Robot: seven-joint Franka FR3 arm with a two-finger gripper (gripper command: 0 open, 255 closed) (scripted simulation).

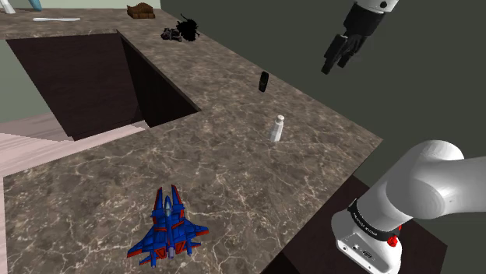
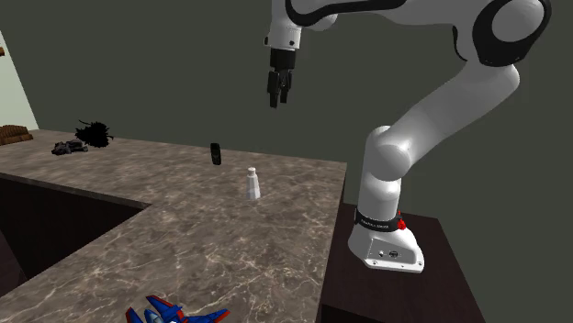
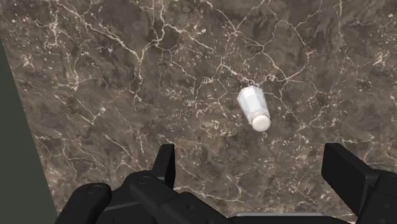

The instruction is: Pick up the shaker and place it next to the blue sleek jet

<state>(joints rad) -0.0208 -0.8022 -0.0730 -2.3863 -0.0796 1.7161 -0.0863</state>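
A small white shaker (image 1: 276, 129) stands upright on the brown marble counter (image 1: 234, 171), near its right side in the shoulder view. It also shows as the shaker (image 2: 252, 183) and, from above, the shaker (image 3: 254, 108). The blue and red jet (image 1: 167, 226) lies near the counter's front edge; its nose and wings show as the jet (image 2: 170, 315). My black gripper (image 1: 333, 65) hangs high above the counter, open and holding nothing, well over the shaker. The gripper (image 2: 277, 94) points downward. The gripper (image 3: 251, 168) has its fingers wide apart.
A small black object (image 1: 264, 80) stands on the counter behind the shaker. A dark tangled thing (image 1: 187, 31) and a brown box (image 1: 141, 11) sit at the far end. A deep rectangular opening (image 1: 93, 86) cuts into the counter. My stand (image 1: 366, 249) is at the counter's right.
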